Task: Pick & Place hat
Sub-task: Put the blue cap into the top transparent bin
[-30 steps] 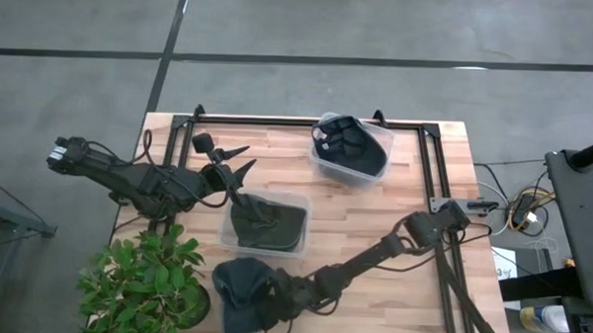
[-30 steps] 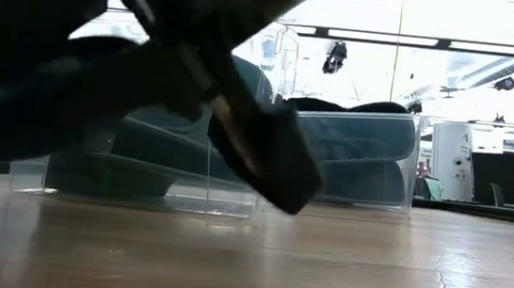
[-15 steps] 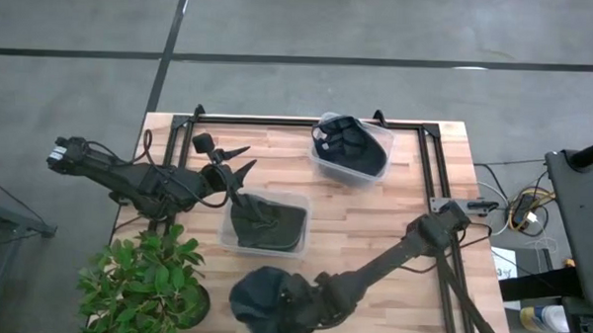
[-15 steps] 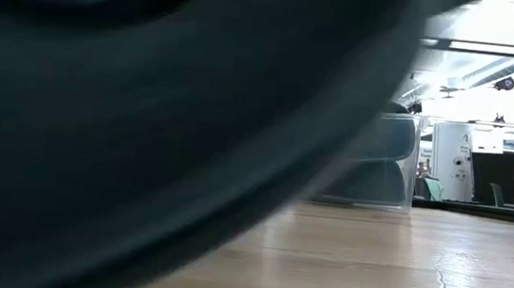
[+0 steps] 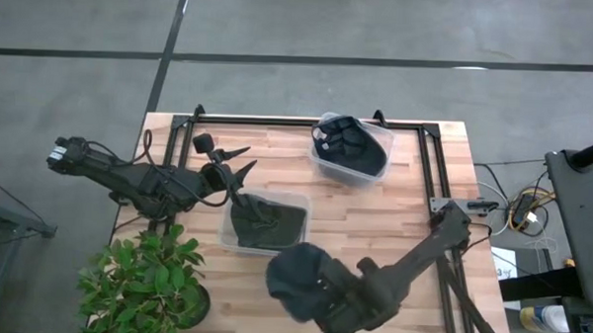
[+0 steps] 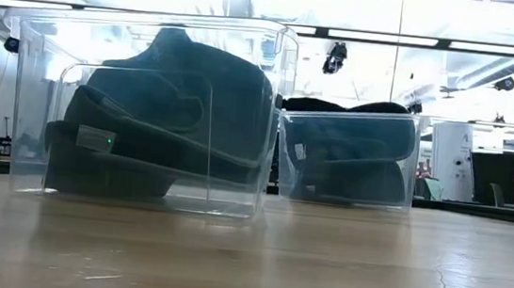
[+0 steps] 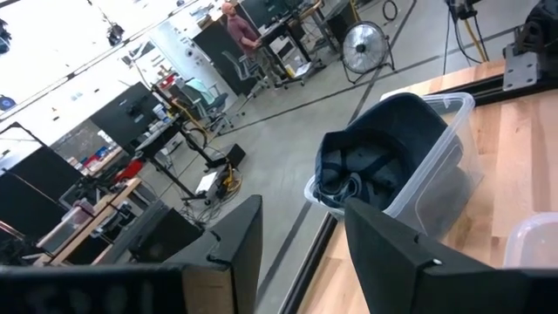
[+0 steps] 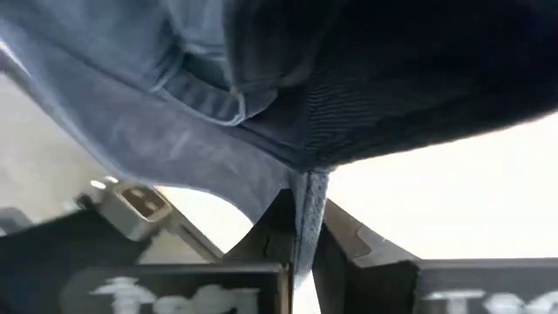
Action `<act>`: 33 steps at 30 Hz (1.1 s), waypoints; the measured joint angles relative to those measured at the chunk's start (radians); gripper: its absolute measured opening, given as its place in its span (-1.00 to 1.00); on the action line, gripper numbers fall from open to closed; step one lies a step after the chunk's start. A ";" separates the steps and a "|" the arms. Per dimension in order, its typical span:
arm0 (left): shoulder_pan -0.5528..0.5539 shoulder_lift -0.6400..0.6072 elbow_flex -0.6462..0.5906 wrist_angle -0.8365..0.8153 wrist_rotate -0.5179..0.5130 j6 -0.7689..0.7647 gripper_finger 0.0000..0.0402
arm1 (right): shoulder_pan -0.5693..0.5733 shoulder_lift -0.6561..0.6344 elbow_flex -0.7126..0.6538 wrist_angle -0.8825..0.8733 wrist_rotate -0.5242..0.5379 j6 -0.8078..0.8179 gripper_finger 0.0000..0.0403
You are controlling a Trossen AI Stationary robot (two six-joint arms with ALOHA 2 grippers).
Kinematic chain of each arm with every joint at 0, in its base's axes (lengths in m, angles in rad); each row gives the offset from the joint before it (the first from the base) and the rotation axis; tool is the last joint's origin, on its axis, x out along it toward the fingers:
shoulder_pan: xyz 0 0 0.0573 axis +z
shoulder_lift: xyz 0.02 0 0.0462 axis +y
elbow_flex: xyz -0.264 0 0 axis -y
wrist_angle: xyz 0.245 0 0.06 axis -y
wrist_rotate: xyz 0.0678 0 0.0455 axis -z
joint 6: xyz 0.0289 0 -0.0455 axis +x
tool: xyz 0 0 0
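Note:
A dark blue hat [image 5: 298, 270] hangs in the air over the near middle of the table, with my right gripper [image 8: 301, 253] shut on it; in the high view the gripper itself is in sight at the hat's edge. Just beyond it a clear bin [image 5: 265, 223] stands mid-table with another dark hat lying in it. A second clear bin [image 5: 352, 147] with dark hats stands at the far edge. My left gripper [image 5: 232, 161] hovers open over the far left of the table, holding nothing. The low view shows both bins and no gripper. My right gripper pinches a thin strip of the hat's cloth [image 8: 302, 205] between its two fingers; whether it is an edge or a fold, I cannot tell. The fingers slant steeply down from the table's right side. The hat spreads out beyond the fingertips, clear of the table.
A leafy potted plant [image 5: 144, 280] stands at the near left corner. Black frame rails [image 5: 425, 161] run along the far and right sides of the wooden table [image 5: 413, 240]. Bare wood lies to the right of the middle bin.
My right gripper has risen from the tabletop and swung from the near left toward the table's middle, tipping to point steeply down. The hat has gone with it, from lying on the wood to being lifted clear. It no longer blocks the low view.

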 joint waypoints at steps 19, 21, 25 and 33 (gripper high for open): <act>-0.001 0.004 -0.002 -0.001 0.056 -0.027 -0.22 | -0.169 -0.436 -0.207 0.001 0.276 -0.352 -0.94; 0.000 0.004 -0.002 -0.001 0.065 -0.027 -0.22 | -0.206 -0.495 -0.234 0.001 0.290 -0.392 -0.94; 0.000 0.004 -0.002 0.000 0.071 -0.036 -0.22 | -0.288 -0.600 -0.302 0.000 0.325 -0.494 -0.94; 0.001 0.004 -0.002 0.000 0.077 -0.028 -0.22 | -0.497 -0.687 -0.425 0.000 0.352 -0.716 -0.94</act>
